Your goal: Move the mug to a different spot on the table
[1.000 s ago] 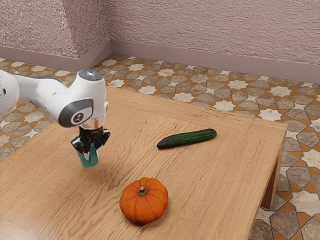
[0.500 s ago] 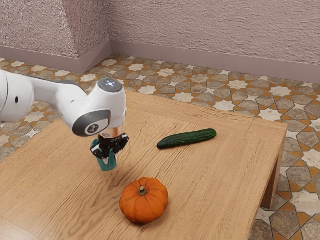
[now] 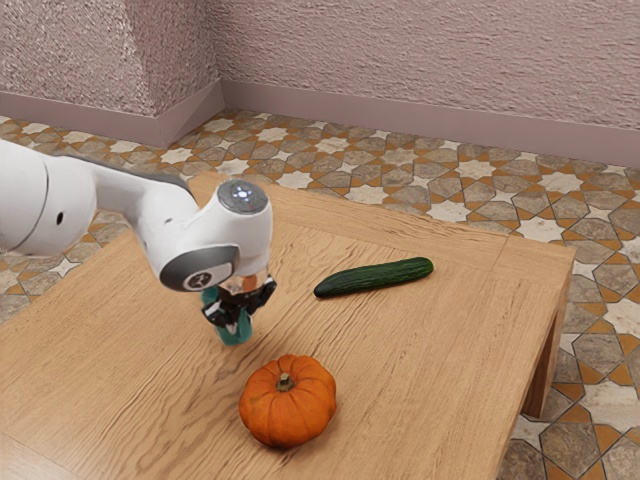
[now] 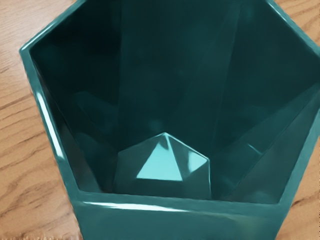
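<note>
A small teal mug [image 3: 236, 332] hangs just above the wooden table [image 3: 430, 360], and my black gripper [image 3: 238, 318] is shut on it. The gripper covers part of the mug in the exterior view. Seen from the wrist, the mug [image 4: 165, 125] is right under my hand, its angular teal inside open toward the camera, with table wood around its rim. The mug hovers a short way behind and to the exterior view's left of the pumpkin.
An orange pumpkin [image 3: 287, 400] sits near the table's front edge. A dark green cucumber [image 3: 374, 276] lies toward the back, to the exterior view's right of my hand. The table's right edge drops to the tiled floor [image 3: 590, 350].
My arm has carried the mug toward the exterior view's right and slightly nearer the front, from the table's left part to a spot just behind the pumpkin. The grip has stayed shut.
</note>
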